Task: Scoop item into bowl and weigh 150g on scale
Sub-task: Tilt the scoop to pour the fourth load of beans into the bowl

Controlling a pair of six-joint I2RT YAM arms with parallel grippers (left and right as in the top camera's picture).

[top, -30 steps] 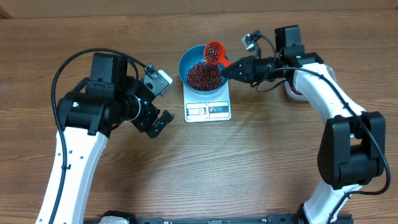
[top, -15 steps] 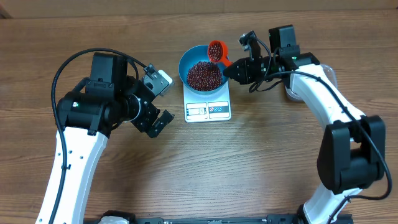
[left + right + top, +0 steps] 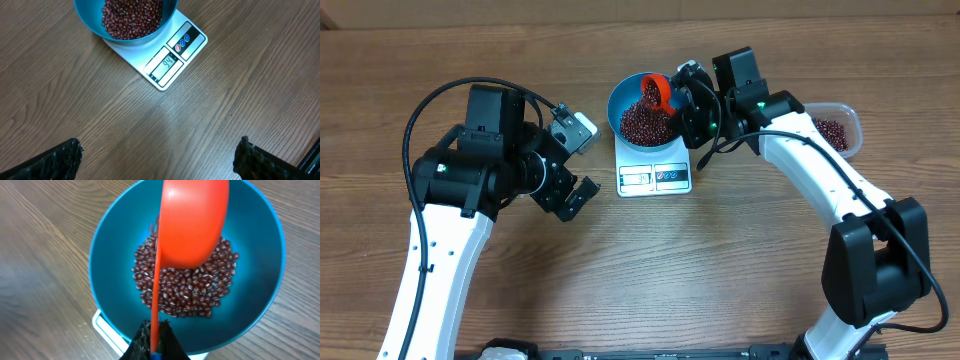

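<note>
The blue bowl (image 3: 616, 100) stands on the white scale (image 3: 655, 177) and holds a heap of dark red beans (image 3: 645, 122). My right gripper (image 3: 684, 102) is shut on the thin handle of an orange scoop (image 3: 657, 92), which is tipped over the bowl. In the right wrist view the scoop (image 3: 192, 220) hangs mouth-down above the beans (image 3: 190, 292) inside the bowl (image 3: 107, 245), with the gripper (image 3: 155, 336) pinching its handle. My left gripper (image 3: 575, 165) stands open left of the scale, nothing between its fingers (image 3: 55, 162). The scale (image 3: 172, 62) display reads 94.
A clear plastic tub (image 3: 832, 130) with more beans sits at the right, behind my right forearm. Bare wooden table lies in front of the scale and between the arms.
My right gripper has turned in place and rolled the scoop from level to tipped, spilling beans into the bowl. The tub at the right has come more fully into view. The left arm is still.
</note>
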